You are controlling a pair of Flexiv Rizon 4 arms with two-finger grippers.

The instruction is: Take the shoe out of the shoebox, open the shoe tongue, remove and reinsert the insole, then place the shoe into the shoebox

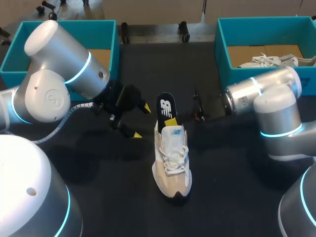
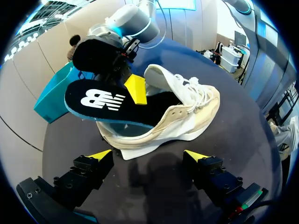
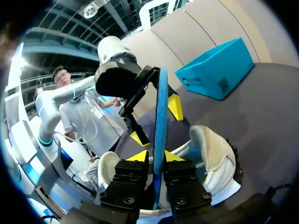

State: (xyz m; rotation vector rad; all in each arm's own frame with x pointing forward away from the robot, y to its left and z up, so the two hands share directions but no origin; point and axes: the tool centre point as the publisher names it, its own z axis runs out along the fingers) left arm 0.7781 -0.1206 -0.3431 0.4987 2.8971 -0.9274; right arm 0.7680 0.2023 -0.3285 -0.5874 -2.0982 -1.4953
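Note:
A beige and white shoe (image 1: 172, 163) stands upright on the dark table, toe toward me, its tongue pulled open. A black insole (image 1: 166, 106) with a blue underside sticks up out of the heel. My right gripper (image 1: 170, 120) comes in from the right and is shut on the insole (image 3: 160, 107), which runs between its yellow tips (image 3: 155, 156) above the shoe (image 3: 210, 149). My left gripper (image 1: 141, 121) hangs open just left of the heel. From the left wrist, its gripper (image 2: 148, 156) faces the side of the shoe (image 2: 187, 116) and the insole (image 2: 103, 100), touching neither.
A teal shoebox (image 1: 15, 54) sits at the back left. A second teal box (image 1: 222, 54) at the back right holds another white shoe (image 1: 269, 60). Dark table surface lies bare in front of the shoe and on both sides of it.

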